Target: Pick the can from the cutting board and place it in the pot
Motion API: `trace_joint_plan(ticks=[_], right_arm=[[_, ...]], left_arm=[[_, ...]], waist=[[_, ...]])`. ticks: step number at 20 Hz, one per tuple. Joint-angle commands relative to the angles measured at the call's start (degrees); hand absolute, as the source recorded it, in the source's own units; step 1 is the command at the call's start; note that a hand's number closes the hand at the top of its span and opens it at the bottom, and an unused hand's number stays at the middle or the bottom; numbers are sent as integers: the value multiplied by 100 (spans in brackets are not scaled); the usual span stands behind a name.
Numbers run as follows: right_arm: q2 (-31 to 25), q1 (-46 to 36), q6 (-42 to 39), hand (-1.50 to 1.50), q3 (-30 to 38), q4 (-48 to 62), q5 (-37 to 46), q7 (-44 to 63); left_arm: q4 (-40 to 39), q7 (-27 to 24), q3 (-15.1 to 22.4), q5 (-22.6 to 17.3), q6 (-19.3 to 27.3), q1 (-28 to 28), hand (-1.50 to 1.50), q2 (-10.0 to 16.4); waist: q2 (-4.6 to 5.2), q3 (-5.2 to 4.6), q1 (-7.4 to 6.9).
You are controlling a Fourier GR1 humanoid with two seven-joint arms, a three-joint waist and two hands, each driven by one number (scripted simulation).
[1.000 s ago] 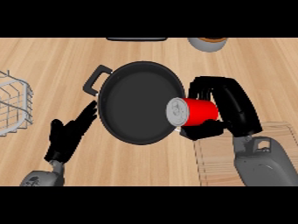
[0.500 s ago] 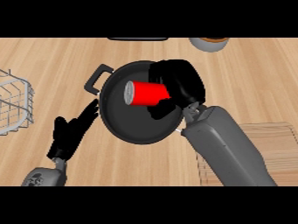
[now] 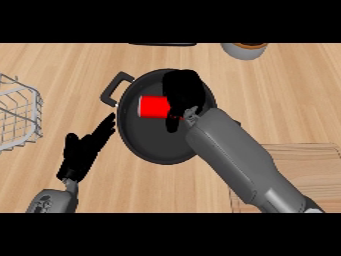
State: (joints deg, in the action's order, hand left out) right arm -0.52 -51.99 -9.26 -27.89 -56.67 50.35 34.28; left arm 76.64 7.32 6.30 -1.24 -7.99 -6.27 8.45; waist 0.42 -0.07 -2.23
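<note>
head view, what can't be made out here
In the head view:
The can: right end hidden by the right hand curled round it; whether it touches the pot is unclear.
The cutting board: partly covered by the right forearm and cut by the lower edge.
The round object at the top edge: cut off, unidentifiable.
The wire basket: cut off by the left edge.

kitchen | wooden counter [image 3: 291, 100] | pot [image 3: 154, 147] | wire rack [image 3: 10, 120] | cutting board [image 3: 317, 165]

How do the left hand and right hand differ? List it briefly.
The right hand is over the pot, curled round the red can; the left hand is beside the pot, holding nothing. The left hand's fingers are straight; the right hand's curl. Both are black.
</note>
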Motion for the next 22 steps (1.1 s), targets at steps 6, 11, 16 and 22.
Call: trace_joint_plan(ticks=[6, 11, 16, 22], right_arm=[[51, -723, -298, -150, -568, 1613, -1666, 901], [51, -338, 1499, -150, -310, 846, -2165, 49], [52, -263, 2961, -150, 329, 202, -2887, -584], [52, -105, 4544, -150, 892, 241, -3136, -1053]], left_arm=[[-8, 88, 52, 36, 11, -177, 0, -150], [70, 200, 30, 28, -60, -221, 0, -50], [-44, 22, -24, -11, -53, -168, 0, -100], [30, 231, -43, -1, -11, -236, 0, -104]], waist=[[27, 4, -146], [47, 16, -215], [45, 17, -150], [1, 14, 53]])
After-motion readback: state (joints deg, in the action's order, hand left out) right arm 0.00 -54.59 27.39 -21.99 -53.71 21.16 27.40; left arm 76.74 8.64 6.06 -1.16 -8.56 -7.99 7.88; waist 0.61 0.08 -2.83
